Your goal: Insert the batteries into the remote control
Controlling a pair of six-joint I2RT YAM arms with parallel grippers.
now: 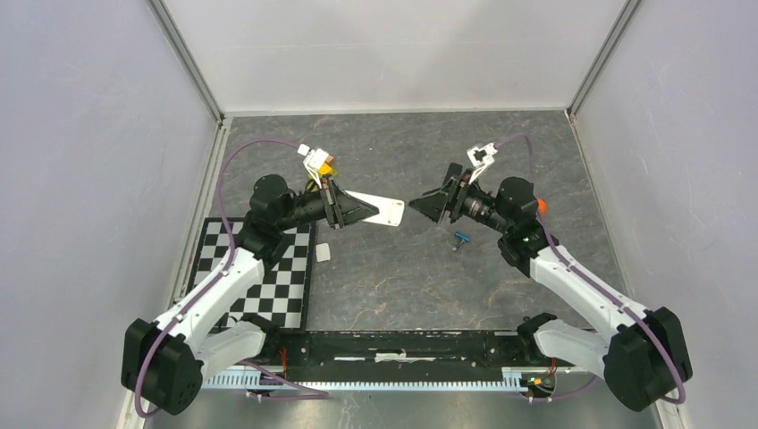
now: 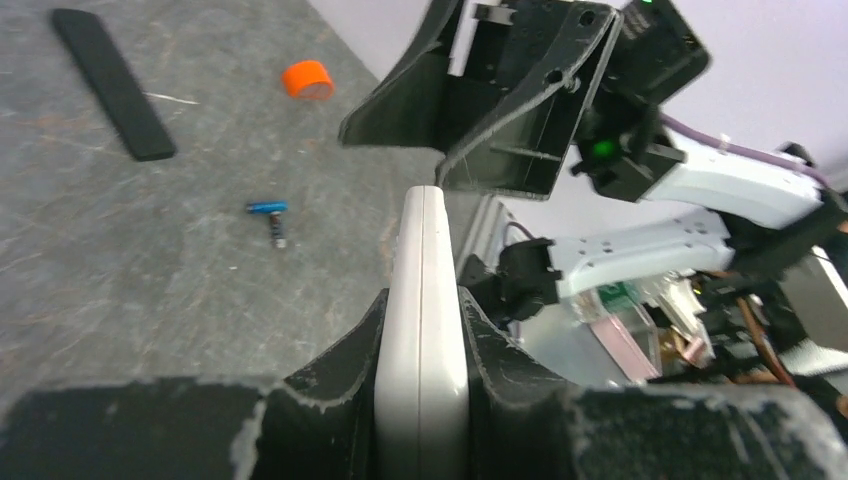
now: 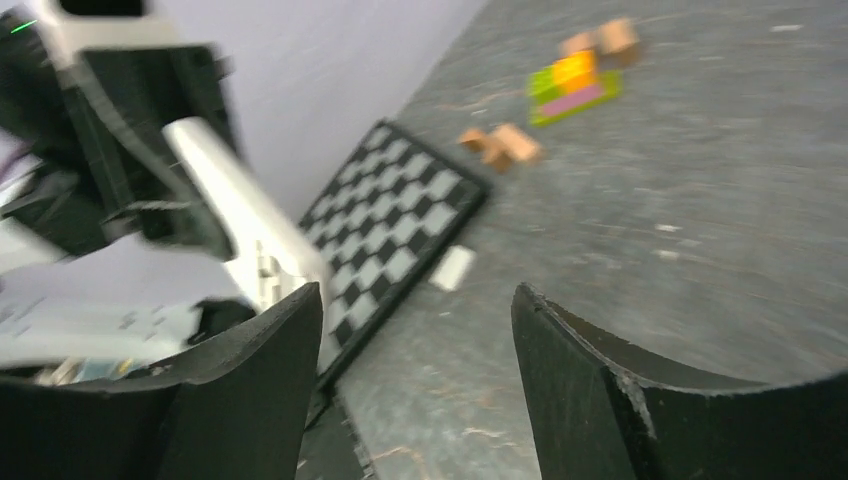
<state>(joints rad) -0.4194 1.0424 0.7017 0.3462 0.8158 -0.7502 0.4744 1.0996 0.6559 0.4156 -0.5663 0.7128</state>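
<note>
Okay, you're working over the grey table [image 1: 402, 295], with the checkerboard mat [image 1: 268, 277] down below and behind your left gripper [image 1: 362, 207], and both grippers are up in the air, nose to nose. Your left gripper is pinching the remote control [image 1: 386, 211] edge-on between its fingers, the white body sticking out past the tips toward the other side. Your right gripper [image 1: 427, 204] has its fingers spread wide with nothing between them. The remote's far end sits just beside one of them, and from the right wrist view I can't tell whether it touches. Off beyond your left gripper, across the table, lie the long black bar [image 2: 112, 82] and the orange cap [image 2: 307, 80], both well apart from the action. A small white piece [image 1: 322, 253] lies on the table under your left gripper, right beside the mat. That may be the battery cover, though I can't be sure. Smallest of all are the batteries [image 1: 461, 239], lying on the table below your right gripper: a blue one and a darker one, touching or nearly so, at an angle. So the score as I read it: remote lifted and gripped, no battery picked up, none loaded, and whether the compartment is open I can't tell. Both cells are left to fetch, seat and close in.
</note>
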